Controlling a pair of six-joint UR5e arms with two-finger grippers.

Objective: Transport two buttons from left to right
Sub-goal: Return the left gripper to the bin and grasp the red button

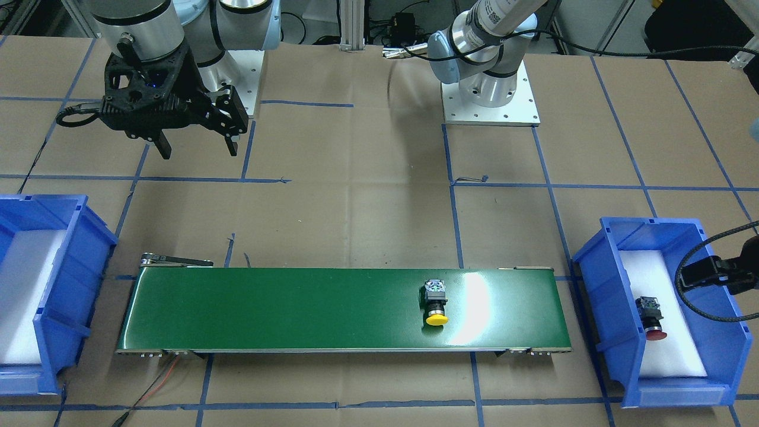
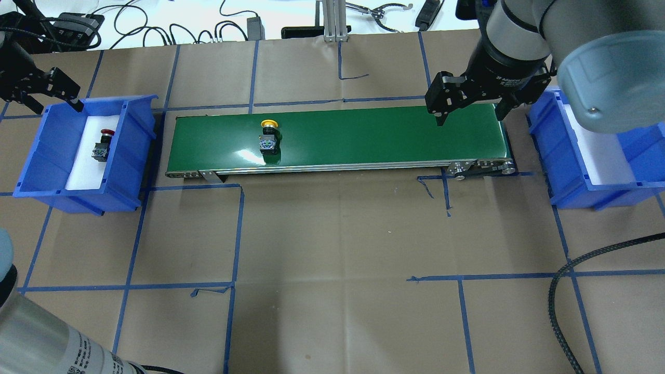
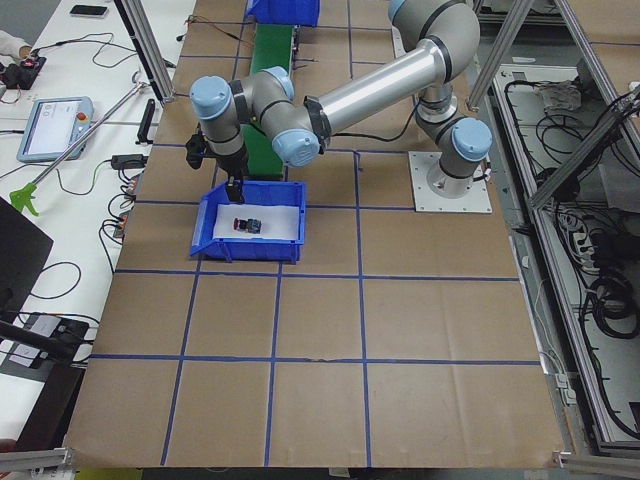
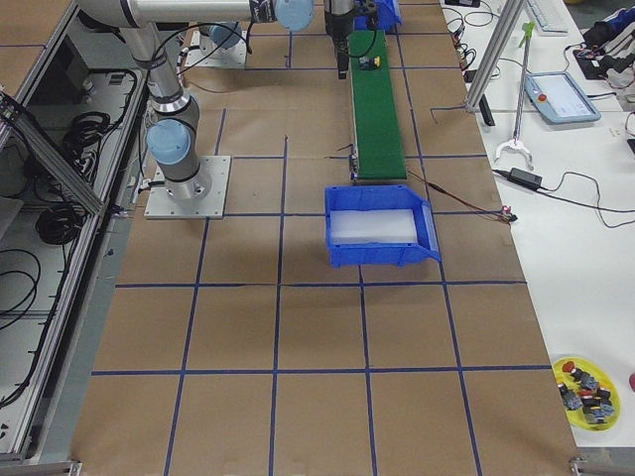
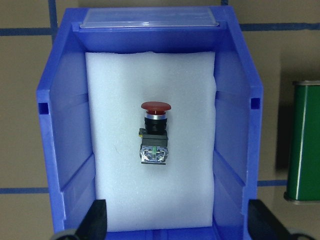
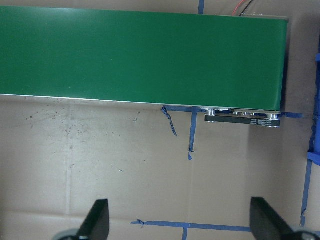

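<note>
The red button [image 5: 155,135] lies on its side on white foam in the left blue bin [image 2: 130,156]; it also shows in the overhead view [image 2: 101,145]. My left gripper [image 2: 56,106] hangs open and empty above that bin's far end, its fingers [image 5: 97,220] at the bottom of the wrist view. The yellow button [image 2: 268,136] lies on the green conveyor belt [image 2: 363,135], toward its left part. My right gripper [image 2: 470,118] is open and empty above the table beside the belt's right end, far from the yellow button.
The right blue bin [image 2: 582,161], lined with white foam, stands just past the belt's right end. A yellow dish [image 4: 585,389] with several spare buttons sits at the table corner. Cables lie along the far edge [image 2: 156,26].
</note>
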